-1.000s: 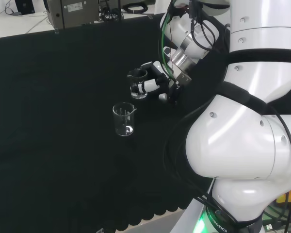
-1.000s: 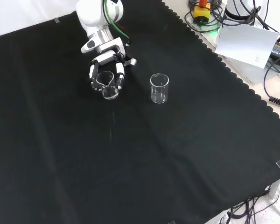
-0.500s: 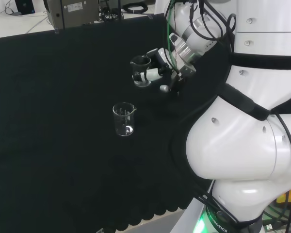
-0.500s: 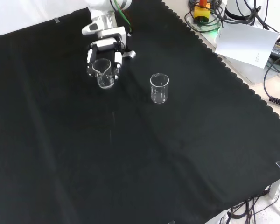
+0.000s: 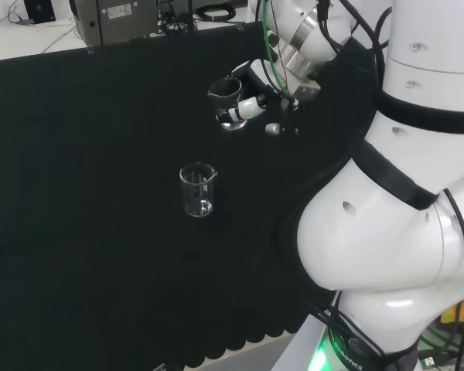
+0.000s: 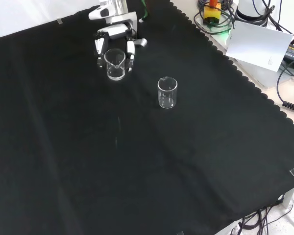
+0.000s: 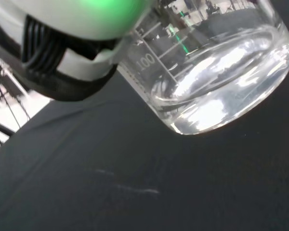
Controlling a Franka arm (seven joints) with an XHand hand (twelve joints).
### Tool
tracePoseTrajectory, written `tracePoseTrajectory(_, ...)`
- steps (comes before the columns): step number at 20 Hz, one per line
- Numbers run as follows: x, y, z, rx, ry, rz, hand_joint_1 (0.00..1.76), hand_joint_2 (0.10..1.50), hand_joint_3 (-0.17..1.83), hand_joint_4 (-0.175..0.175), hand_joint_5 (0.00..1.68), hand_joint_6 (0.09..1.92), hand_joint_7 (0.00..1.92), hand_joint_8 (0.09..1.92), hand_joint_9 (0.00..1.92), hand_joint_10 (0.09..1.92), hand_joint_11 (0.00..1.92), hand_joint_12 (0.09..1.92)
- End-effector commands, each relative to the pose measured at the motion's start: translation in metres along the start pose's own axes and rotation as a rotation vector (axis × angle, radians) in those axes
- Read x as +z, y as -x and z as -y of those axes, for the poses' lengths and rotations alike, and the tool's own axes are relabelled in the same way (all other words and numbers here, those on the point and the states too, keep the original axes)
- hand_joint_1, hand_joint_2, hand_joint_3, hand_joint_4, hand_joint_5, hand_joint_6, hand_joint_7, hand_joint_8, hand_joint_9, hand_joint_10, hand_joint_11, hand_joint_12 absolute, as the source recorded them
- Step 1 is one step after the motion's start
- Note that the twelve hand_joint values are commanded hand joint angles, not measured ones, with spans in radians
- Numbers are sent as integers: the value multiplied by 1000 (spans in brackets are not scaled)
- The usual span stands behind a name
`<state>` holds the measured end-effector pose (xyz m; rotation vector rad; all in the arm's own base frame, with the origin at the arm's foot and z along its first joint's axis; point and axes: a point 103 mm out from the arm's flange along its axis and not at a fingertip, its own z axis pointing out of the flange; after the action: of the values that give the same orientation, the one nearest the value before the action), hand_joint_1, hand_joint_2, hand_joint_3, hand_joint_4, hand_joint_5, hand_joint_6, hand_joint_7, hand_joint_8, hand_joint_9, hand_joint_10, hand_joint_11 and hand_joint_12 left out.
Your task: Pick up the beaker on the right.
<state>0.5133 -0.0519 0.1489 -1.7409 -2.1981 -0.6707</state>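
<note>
The hand (image 5: pixel 251 104) (image 6: pixel 115 41) is curled round a small clear glass beaker (image 5: pixel 227 101) (image 6: pixel 115 64) and holds it in the air above the cloth. Its fingers (image 6: pixel 130 50) wrap both sides of the glass. In the wrist view the held beaker (image 7: pixel 212 72) looms close and tilted, its base clear of the black cloth, with part of the hand (image 7: pixel 67 53) beside it. A second clear beaker (image 5: pixel 198 189) (image 6: pixel 167 92) stands upright on the cloth, apart from the hand, nearer the bench's front in the head view.
The arm's white links (image 5: pixel 402 193) fill the head view's right. Black cloth (image 6: pixel 137 161) covers the bench, with a scalloped edge at the front view's right. Cables, a paper sheet (image 6: pixel 259 46) and gear lie beyond that edge.
The hand has risen with the beaker, lifting it off the cloth and carrying it up and away in both views. The other beaker has stayed put.
</note>
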Motion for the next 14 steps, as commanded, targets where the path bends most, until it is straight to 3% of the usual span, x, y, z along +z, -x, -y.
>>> tracePoseTrajectory(1, -30, -31, 41, -15, -103, 114, 1204, 615, 695, -20, 1334, 573, 1528, 577, 1794, 94, 1531, 500)
tracePoseTrajectory(4, -37, -40, 57, -5, -137, 128, 1180, 612, 703, 24, 1333, 585, 1566, 593, 1806, 101, 1538, 505)
tracePoseTrajectory(9, -36, -56, 75, 4, -215, 157, 1174, 601, 725, 52, 1331, 599, 1576, 604, 1811, 110, 1539, 511)
tracePoseTrajectory(14, -34, -67, 85, 9, -261, 199, 1172, 599, 730, 58, 1329, 604, 1577, 607, 1812, 113, 1540, 514)
